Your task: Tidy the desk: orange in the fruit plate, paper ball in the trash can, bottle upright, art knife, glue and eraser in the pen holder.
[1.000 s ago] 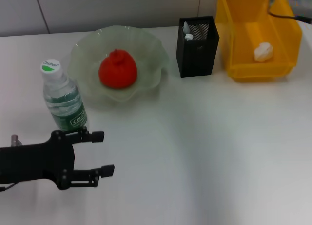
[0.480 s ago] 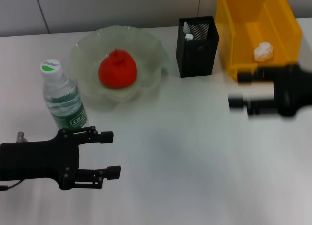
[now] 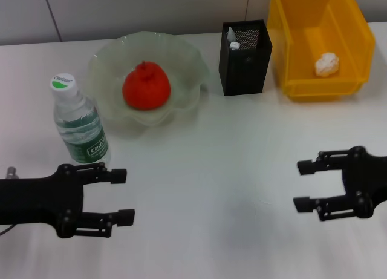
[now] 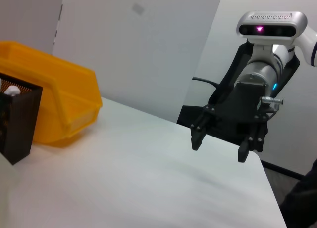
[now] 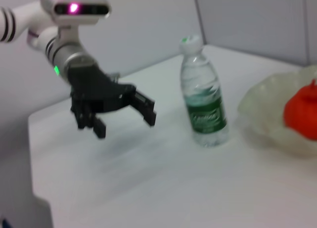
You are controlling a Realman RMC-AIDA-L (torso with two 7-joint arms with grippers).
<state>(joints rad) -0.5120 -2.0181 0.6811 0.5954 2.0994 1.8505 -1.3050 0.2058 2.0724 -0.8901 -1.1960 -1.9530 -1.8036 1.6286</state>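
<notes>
Bottle (image 3: 77,120) stands upright on the white desk (image 3: 211,170), just beyond the left gripper (image 3: 121,196), whose dark fingers are spread wide and hold nothing. At near right, the right gripper (image 3: 304,186) hangs low and level, fingers likewise apart and empty. Far off, the orange (image 3: 146,86) sits in a wavy translucent plate (image 3: 187,61), left of the black mesh pen holder (image 3: 244,52) and the yellow plastic bin (image 3: 302,43) with the paper ball (image 3: 326,64).

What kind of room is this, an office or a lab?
Probably a lab or test room staged as a desk: a bare white table holds only a few props, a black mesh pen holder and a yellow bin, with grey partition walls behind.
</notes>
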